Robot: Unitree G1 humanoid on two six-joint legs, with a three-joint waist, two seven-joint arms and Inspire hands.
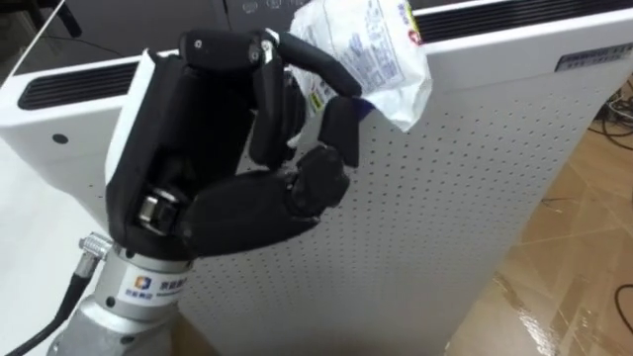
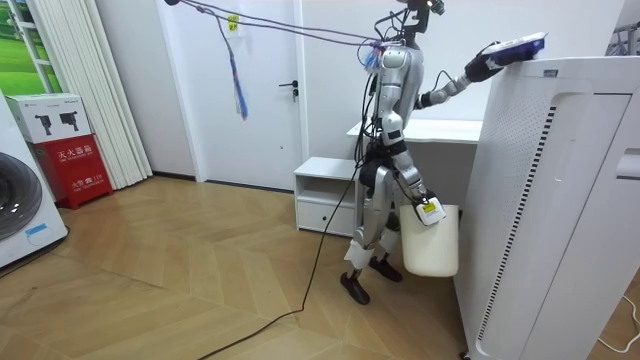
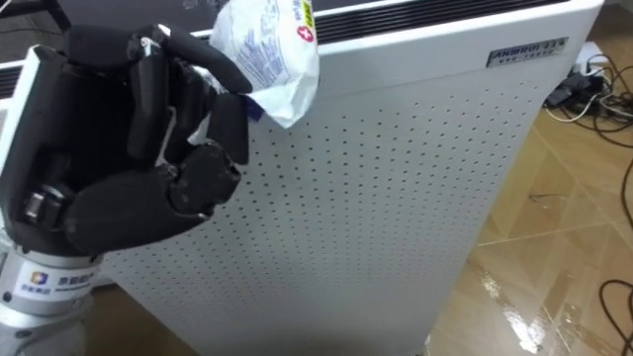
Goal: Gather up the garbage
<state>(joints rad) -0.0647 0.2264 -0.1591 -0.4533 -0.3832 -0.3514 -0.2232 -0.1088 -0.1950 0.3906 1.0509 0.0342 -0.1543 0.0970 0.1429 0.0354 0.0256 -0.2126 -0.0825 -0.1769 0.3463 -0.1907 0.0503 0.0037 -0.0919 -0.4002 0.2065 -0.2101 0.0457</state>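
Well, the left hand (image 1: 198, 158) is raised at the top front edge of a tall white air purifier (image 1: 475, 208). Its fingers (image 1: 316, 64) are curled round a crumpled white wrapper (image 1: 381, 59) with blue print. One finger lies across the wrapper's near side and the thumb (image 1: 341, 129) closes from below, so the wrapper is pinched between them. Most of the wrapper sticks out beyond the fingertips, up and to the right of them. Its lower corner hangs in front of the purifier's perforated panel, just past the thumb. Whether the wrapper touches the purifier's top I cannot tell. Behind the fingers runs the dark slatted vent (image 1: 514, 20) on the purifier's top. Below and well to the right of them is the wooden floor (image 1: 584, 287), with some loose cables (image 3: 593, 84) lying on it.

In the room view the robot stands upright, about an arm's length from the purifier, with that arm stretched up and out to the wrapper. Its right hand (image 2: 427, 208) hangs low by its thigh at the rim of a white bin (image 2: 432, 245) (its fingers are too small there to tell how they sit). A low white cabinet (image 2: 325, 195) stands just behind the robot. Farther toward the room view's left are a closed door (image 2: 260, 90), a red box (image 2: 72, 165) and a washing machine (image 2: 20, 210).
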